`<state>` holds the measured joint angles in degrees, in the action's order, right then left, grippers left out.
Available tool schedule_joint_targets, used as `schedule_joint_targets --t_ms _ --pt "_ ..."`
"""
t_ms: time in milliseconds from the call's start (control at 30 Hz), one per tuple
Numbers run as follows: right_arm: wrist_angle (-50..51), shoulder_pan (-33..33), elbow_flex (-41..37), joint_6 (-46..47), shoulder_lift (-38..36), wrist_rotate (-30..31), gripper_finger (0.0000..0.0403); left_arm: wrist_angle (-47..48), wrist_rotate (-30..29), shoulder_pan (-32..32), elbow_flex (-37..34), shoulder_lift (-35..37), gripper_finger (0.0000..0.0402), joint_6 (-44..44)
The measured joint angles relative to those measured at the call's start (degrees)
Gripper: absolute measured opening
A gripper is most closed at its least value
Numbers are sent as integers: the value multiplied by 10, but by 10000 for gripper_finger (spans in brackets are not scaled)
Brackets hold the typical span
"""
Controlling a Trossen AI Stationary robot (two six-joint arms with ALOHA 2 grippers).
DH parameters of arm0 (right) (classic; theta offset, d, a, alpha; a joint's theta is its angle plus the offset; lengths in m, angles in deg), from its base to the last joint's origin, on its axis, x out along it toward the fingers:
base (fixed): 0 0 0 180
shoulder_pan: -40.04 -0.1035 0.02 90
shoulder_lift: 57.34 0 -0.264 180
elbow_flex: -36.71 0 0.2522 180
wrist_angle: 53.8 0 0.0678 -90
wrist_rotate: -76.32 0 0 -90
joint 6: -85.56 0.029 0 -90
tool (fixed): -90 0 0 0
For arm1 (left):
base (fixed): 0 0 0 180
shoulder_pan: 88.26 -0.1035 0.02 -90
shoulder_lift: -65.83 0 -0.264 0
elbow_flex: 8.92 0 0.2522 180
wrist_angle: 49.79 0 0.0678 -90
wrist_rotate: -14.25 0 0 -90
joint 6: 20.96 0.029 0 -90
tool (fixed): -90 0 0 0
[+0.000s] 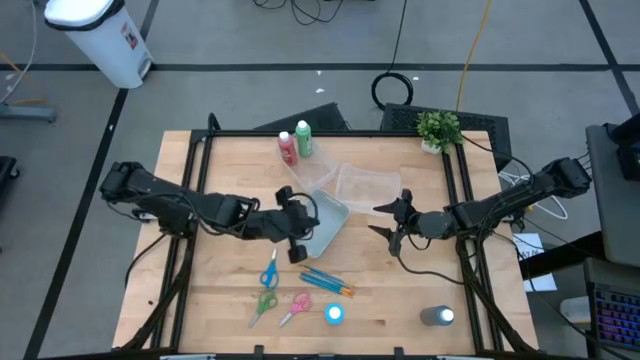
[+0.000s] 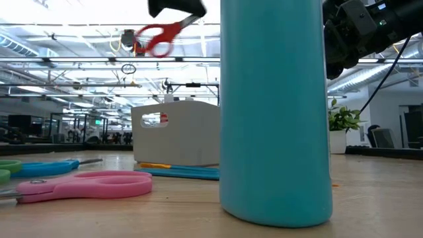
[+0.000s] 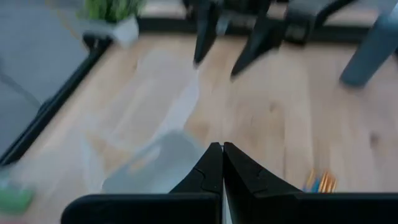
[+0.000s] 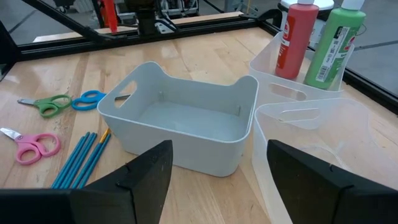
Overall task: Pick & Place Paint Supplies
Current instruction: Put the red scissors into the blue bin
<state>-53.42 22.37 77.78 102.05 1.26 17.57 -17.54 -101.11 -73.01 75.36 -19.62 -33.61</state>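
Observation:
My left gripper (image 1: 298,235) hangs over the near end of a pale tub (image 1: 322,222), shut on red scissors (image 2: 157,38) high above the table. My right gripper (image 1: 392,222) waits open to the right of the tubs, its fingers (image 4: 144,169) facing them. Blue scissors (image 1: 270,272), green scissors (image 1: 263,303) and pink scissors (image 1: 296,308) lie flat near the table's near edge, next to blue brushes (image 1: 326,283). A light blue bottle (image 1: 334,314) and a grey bottle (image 1: 437,317) stand upright there. A red bottle (image 1: 288,148) and a green bottle (image 1: 303,138) stand by the far edge. My left gripper holds the red scissors by the blade end (image 2: 190,20), coming from above. The scissors are lifted clear and slant down from the fingers, with the red handles (image 2: 153,41) lowest. In the left wrist view the shut fingers (image 3: 211,163) hide the place of contact.
One clear tub sits between the pale tub and the right gripper. A small potted plant (image 1: 438,128) stands at the far right corner. Black frame rails (image 1: 200,180) run along the table's left and right sides. Bare wood lies left of the scissors.

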Motion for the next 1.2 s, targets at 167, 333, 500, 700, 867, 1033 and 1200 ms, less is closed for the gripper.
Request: schedule_joint_targets --t_ms 167,333,500,700,867,1033,1200 --pt "0 0 0 0 0 0 251 -137 25 -25 -74 0 1 26" --pt "0 0 0 0 0 0 251 -278 55 -59 -152 0 2 16" --pt "0 0 0 0 0 0 251 -400 63 -89 -235 0 3 -25" --pt "0 0 0 0 0 0 251 -451 91 -109 -274 -9 2 -55" --pt "0 0 0 0 0 0 251 -465 90 -111 -276 -20 6 -55" --pt "0 0 0 0 0 2 251 -504 106 -114 -276 -64 5 -51" --pt "-31 0 -21 0 0 2 251 -516 126 -129 -275 -104 9 -58"
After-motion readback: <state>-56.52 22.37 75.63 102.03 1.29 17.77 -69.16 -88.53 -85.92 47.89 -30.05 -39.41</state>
